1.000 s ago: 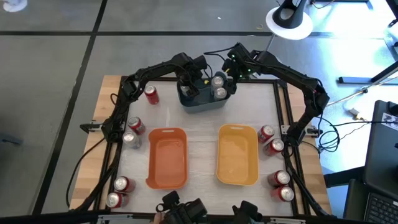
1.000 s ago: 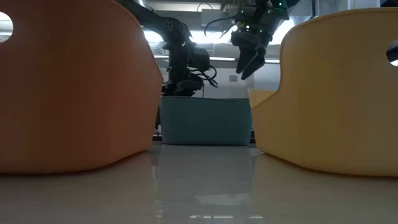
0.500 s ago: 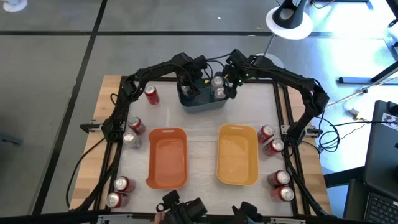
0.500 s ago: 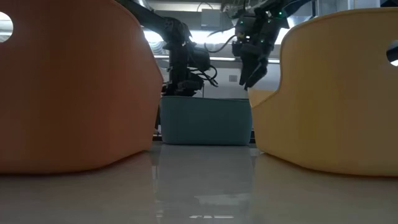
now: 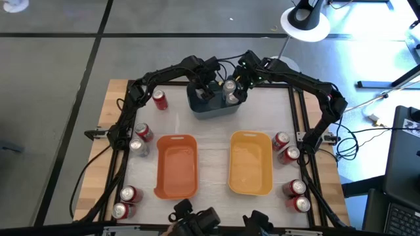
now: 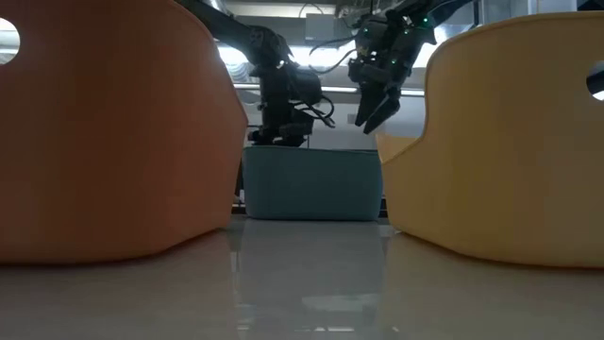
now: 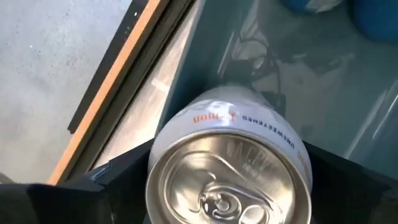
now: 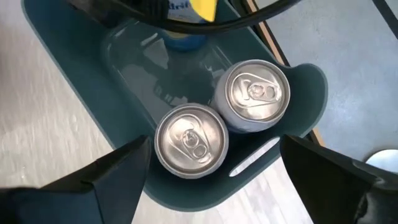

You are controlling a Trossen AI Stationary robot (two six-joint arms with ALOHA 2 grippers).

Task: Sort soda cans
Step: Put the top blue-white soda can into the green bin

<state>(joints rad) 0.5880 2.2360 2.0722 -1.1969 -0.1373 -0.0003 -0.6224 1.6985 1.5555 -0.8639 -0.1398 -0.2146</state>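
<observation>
Right tool (image 8: 211, 186): over last sec it barely moved, staying right above the blue-grey bin (image 5: 213, 108), fingers spread wide, nothing held. Under it 2 silver-grey cans (image 8: 191, 138) (image 8: 255, 94) stand touching at that end of the bin. My read: you're set for a pick, not started.

Left tool (image 7: 227, 180) sits in the bin's other end, clamped on a silver can (image 7: 231, 165), barely moved.

Orange bin (image 5: 176, 165) and yellow bin (image 5: 250, 162) show no cans. Rest of cans still along both bench (image 5: 213, 128) edges, e.g. red one (image 5: 159, 99).
</observation>
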